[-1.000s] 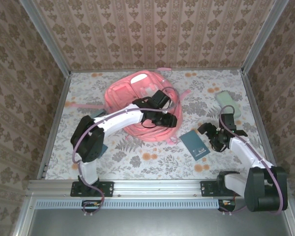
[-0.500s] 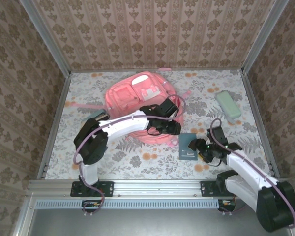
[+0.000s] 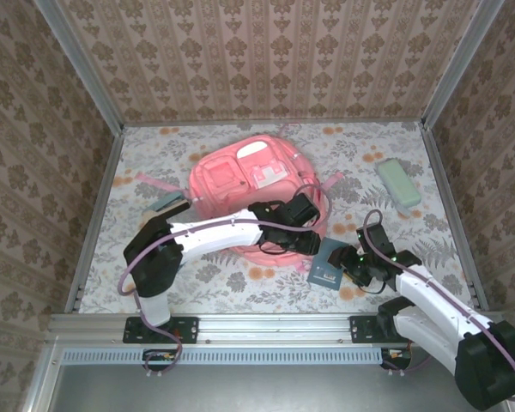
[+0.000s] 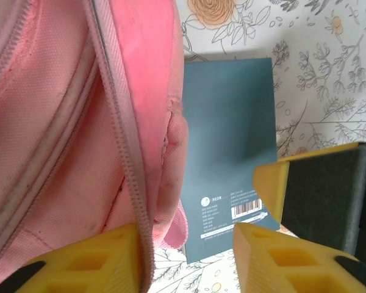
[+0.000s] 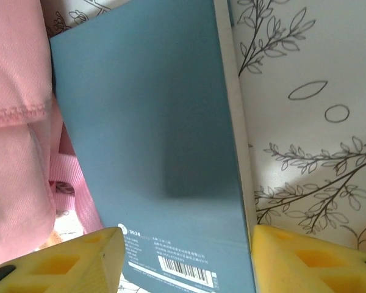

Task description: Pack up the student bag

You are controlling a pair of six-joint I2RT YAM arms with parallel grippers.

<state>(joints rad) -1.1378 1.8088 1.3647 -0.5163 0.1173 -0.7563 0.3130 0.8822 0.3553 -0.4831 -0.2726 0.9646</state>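
right fingers (image 5: 305, 256) were spread wide across a teal book (image 5: 152, 140), the yellow tips at its outer side near the barcode end. left fingers (image 4: 79, 262) stood wide apart with nothing held between them. the zip (image 4: 119, 152) of the pink bag (image 4: 49, 122) ran down against one tip, and the book and the floral desk (image 3: 378, 146) showed through the gap. from above, the bag lay flat in the middle of the desk, toward the far wall, pockets up. the left arm reached across its near side to its near right edge. the book lay just beside that edge, with the right fingers on its outer side. a pale green case (image 3: 396, 183) lay well apart, near the right wall.
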